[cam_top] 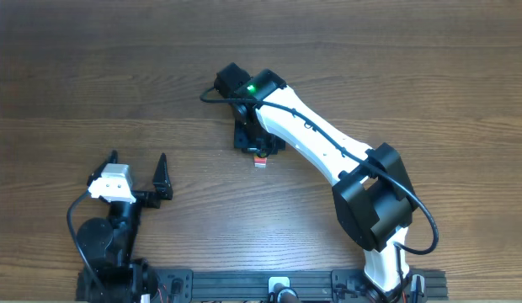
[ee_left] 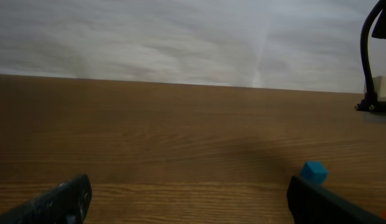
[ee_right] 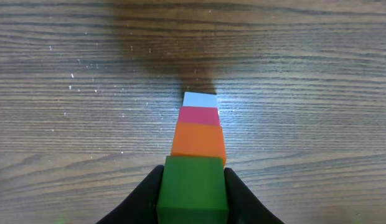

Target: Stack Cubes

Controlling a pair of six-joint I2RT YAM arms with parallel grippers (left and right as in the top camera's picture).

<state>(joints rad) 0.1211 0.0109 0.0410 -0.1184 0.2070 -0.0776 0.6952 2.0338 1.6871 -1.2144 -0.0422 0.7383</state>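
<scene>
- Right wrist view: a green cube (ee_right: 192, 186) is gripped by the right gripper (ee_right: 193, 179) over the orange cube (ee_right: 198, 140), pink cube (ee_right: 198, 116) and pale cube (ee_right: 199, 99).
- Top view: the left gripper (cam_top: 137, 156) is held wide open.
- Left wrist view: a blue cube (ee_left: 314, 171) is seen on the table (ee_left: 149, 137).

The desk (cam_top: 84, 76) has a brown wood-grain top, the grain running parallel to its long edges, with a matte finish and a faint sheen in places. A pale grey-white wall (ee_left: 149, 37) stands beyond one edge, unevenly lit, with a brighter vertical streak. Lighting is diffuse and shadows on the desk are soft.
</scene>
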